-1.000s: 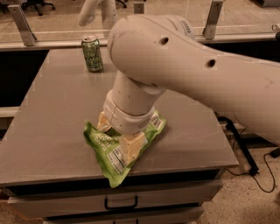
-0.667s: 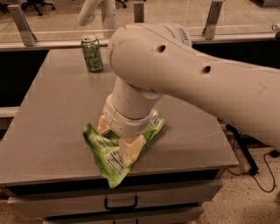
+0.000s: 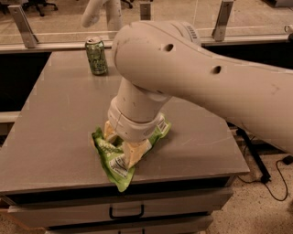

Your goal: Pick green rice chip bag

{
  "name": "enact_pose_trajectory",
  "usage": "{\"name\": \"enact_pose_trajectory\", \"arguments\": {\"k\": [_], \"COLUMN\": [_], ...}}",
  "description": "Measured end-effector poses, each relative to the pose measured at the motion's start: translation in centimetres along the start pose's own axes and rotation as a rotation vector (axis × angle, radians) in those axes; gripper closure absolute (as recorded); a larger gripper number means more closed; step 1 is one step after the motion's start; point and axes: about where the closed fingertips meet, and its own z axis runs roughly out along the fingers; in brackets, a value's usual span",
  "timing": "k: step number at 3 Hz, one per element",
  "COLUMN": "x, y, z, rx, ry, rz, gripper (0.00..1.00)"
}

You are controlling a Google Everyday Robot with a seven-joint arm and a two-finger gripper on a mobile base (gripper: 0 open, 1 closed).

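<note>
Camera view, entry: green rice chip bag (image 3: 114,167), flat on table (image 3: 59,119) at 6 o'clock, near the front edge. Gripper (image 3: 122,148) planted on it, jaws closed in on a crumpled fold (grip apparently made). Lift outstanding. Containers: drink can (image 3: 96,55) at 11 o'clock, drawer (image 3: 123,211) shut, contents unseen.

SITE: office-style lab | EVIDENCE: grey worktable (image 3: 59,137) above drawer (image 3: 183,203); rolling chair base (image 3: 40,5); floor cable (image 3: 271,179); metal partition post (image 3: 224,18) | gripper (image 3: 122,147): down on green rice chip bag (image 3: 116,168), table front
</note>
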Motion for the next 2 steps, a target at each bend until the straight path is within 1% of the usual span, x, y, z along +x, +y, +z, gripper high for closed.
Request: {"name": "enact_pose_trajectory", "arguments": {"k": [1, 2], "x": [0.0, -1.7], "y": [0.0, -2.2], "z": [0.0, -4.3], "rx": [0.0, 0.07], "ry": [0.0, -0.02], "rz": [0.0, -0.014], "gripper": [1.0, 1.0]}}
